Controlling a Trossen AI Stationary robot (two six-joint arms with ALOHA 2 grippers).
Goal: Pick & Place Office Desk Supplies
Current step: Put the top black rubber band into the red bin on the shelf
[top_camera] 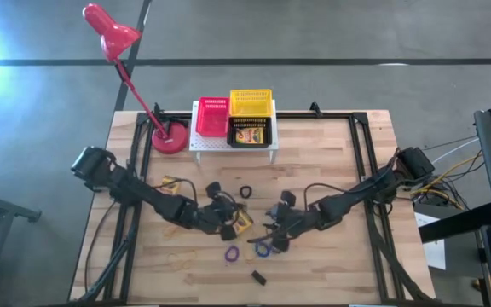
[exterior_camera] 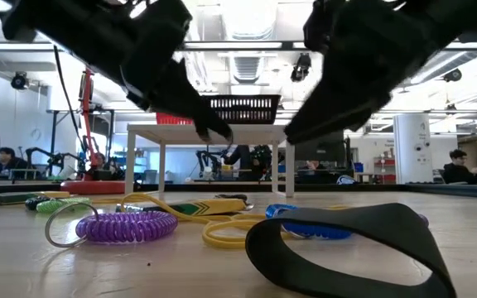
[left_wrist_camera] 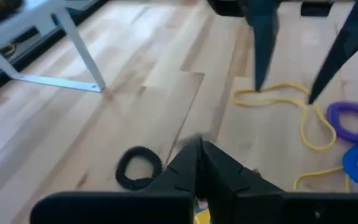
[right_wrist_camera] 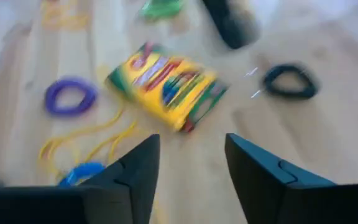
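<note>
We have both arms low over the middle of the wooden table (top_camera: 331, 162), with the supplies scattered between them. Our left gripper (left_wrist_camera: 199, 155) has its fingers pressed together with nothing visible between them; a black elastic loop (left_wrist_camera: 140, 167) lies just beside its tips, untouched. Our right gripper (right_wrist_camera: 191, 165) stands with its fingers apart and empty, aimed at a crayon box (right_wrist_camera: 165, 84) lying flat on the wood.

Near that box we see a purple coiled loop (right_wrist_camera: 70, 95), a blue loop (right_wrist_camera: 82, 172) and a yellow rubber band (right_wrist_camera: 86, 140) trailing between them. In the low view a wide black band (exterior_camera: 346, 248) stands on edge close to the camera. This band sits apart near the table's front edge. On the white rack (top_camera: 220, 141) at the back, a second crayon box (top_camera: 249, 135) already lies below the yellow basket (top_camera: 251, 102).

We judge the crayon box light and fairly stiff, though thin card could crush, so we would take it across its narrow width. The loops and bands look soft and floppy; they will likely slide, so pinching one strand against the table suits them best.
</note>
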